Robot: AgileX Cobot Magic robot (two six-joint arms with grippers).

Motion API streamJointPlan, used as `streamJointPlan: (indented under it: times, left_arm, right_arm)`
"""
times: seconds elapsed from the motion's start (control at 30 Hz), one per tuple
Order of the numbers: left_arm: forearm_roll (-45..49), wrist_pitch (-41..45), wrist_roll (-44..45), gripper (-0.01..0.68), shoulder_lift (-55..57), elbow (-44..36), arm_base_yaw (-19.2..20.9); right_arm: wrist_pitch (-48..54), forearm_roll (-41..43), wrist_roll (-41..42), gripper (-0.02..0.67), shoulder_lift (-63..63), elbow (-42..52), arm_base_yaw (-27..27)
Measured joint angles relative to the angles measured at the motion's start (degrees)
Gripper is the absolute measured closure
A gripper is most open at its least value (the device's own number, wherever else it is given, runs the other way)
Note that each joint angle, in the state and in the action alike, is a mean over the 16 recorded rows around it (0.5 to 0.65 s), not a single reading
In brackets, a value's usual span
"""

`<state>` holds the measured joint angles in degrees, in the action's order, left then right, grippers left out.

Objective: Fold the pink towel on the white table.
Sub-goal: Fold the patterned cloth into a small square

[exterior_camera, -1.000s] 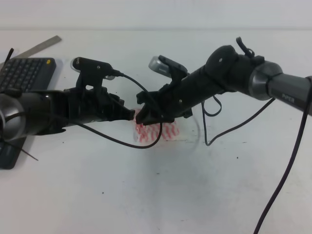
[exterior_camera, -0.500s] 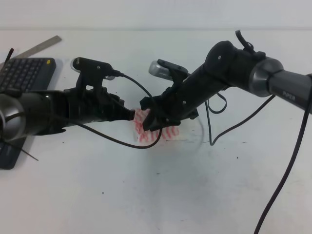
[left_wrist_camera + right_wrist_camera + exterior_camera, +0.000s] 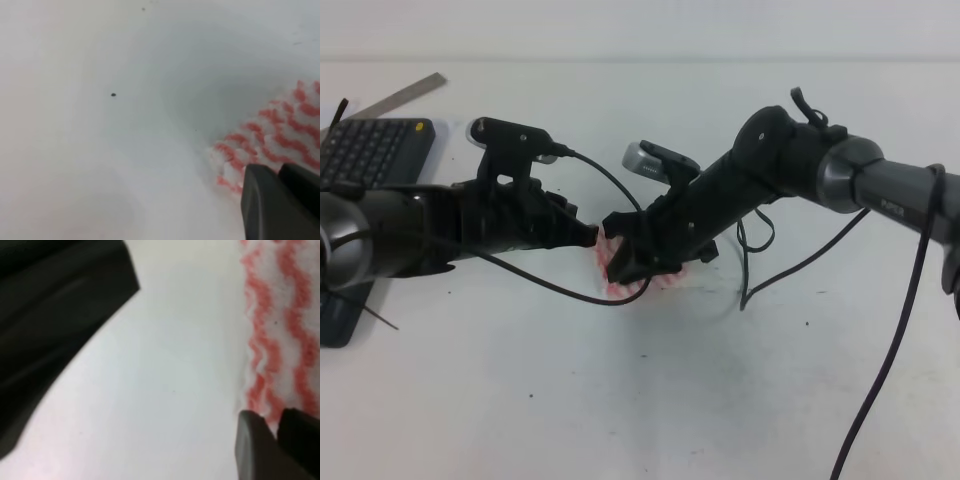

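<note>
The pink towel (image 3: 660, 283) lies bunched small on the white table (image 3: 620, 400), mostly hidden under the two arms. My left gripper (image 3: 592, 236) reaches in from the left and touches the towel's left edge. In the left wrist view its fingers (image 3: 265, 200) are closed at the striped cloth (image 3: 280, 140). My right gripper (image 3: 618, 268) reaches across from the right and sits low, right beside the left one. In the right wrist view its fingers (image 3: 260, 445) are closed on the towel's edge (image 3: 285, 315).
A dark grey keyboard (image 3: 365, 150) lies at the left edge, with a metal ruler (image 3: 405, 95) behind it. Black cables hang from both arms, one looping onto the table (image 3: 750, 275). The left arm fills the right wrist view's upper left (image 3: 55, 305).
My right gripper has moved left and down toward the left gripper. Less of the towel shows now. The left arm has stayed still.
</note>
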<state>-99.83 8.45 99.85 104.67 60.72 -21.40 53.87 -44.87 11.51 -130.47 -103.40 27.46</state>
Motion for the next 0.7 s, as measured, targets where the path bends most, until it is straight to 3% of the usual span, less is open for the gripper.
streamJointPlan:
  times: [0.7]
  left_arm:
    - [0.07,9.22,-5.07,0.631,2.58,2.82,0.34]
  right_arm:
    - [2.04,1.35,-0.82,0.546,1.21,-1.84,-5.00]
